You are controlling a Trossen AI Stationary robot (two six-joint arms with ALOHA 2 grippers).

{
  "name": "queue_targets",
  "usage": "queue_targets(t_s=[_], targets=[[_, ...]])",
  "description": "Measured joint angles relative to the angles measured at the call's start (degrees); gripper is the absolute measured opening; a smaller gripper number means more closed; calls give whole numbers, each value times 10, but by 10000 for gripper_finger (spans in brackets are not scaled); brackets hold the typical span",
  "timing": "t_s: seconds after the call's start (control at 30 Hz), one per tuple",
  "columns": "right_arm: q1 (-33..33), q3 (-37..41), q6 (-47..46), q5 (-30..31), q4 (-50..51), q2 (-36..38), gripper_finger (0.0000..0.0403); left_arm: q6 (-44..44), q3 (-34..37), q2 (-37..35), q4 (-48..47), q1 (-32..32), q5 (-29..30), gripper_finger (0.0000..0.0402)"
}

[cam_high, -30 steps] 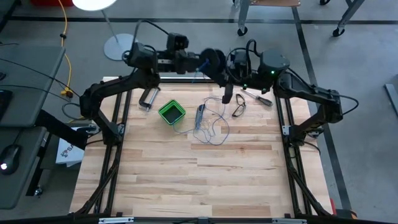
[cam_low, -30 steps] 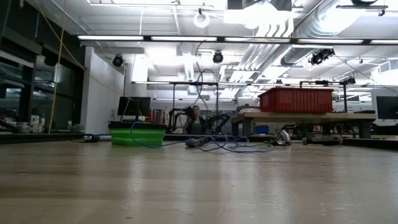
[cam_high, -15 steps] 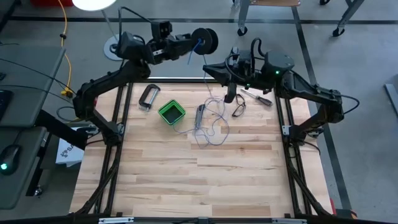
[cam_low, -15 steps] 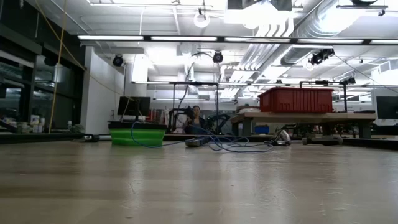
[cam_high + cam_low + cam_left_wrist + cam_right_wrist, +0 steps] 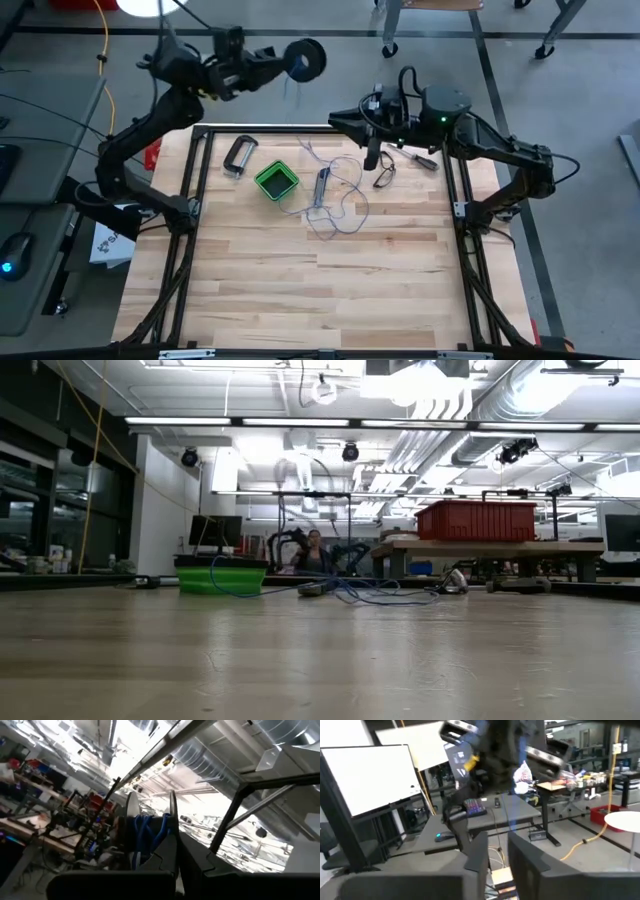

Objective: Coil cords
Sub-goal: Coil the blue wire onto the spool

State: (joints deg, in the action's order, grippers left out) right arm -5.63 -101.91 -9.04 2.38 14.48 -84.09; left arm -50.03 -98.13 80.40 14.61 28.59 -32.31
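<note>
My left gripper is raised beyond the table's far edge and is shut on the small dark spool, which has blue wire wound on it. The thin blue-grey wire lies in loose loops on the table right of the green box, as the low view also shows. My right gripper hovers over the far edge, fingers slightly apart, pointing toward the table's left. A strand of wire runs in front of its gap. My left gripper holds the spool between its two fingers, which come at it from the table's left. The spool's flange stands on edge, lifted clear of the table. The fingers hide the exact place of contact. My right gripper: I cannot tell whether it touches the wire strand.
On the table's far part lie a metal clip, a pen-like tool, glasses and a screwdriver. The green box also shows in the low view. Bare wood lies toward the near edge.
My left gripper has risen and swung toward the table's far left with the spool, away from my right gripper. The wire loops on the table have shifted slightly. My right gripper has stayed near the far edge.
</note>
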Motion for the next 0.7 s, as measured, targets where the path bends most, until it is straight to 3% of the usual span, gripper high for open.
queue_targets(t_s=[0.3, 0.5, 0.7], targets=[[0, 0, 33, 56, -38, -23, 162, -4, 1, -17, 3, -26, 21, 0], [0, 0, 39, 56, -120, -65, 177, 7, 1, -16, 18, -52, 50, 0], [0, 0, -2, -1, -162, -97, 177, 22, 1, -16, 20, -67, 67, 0]])
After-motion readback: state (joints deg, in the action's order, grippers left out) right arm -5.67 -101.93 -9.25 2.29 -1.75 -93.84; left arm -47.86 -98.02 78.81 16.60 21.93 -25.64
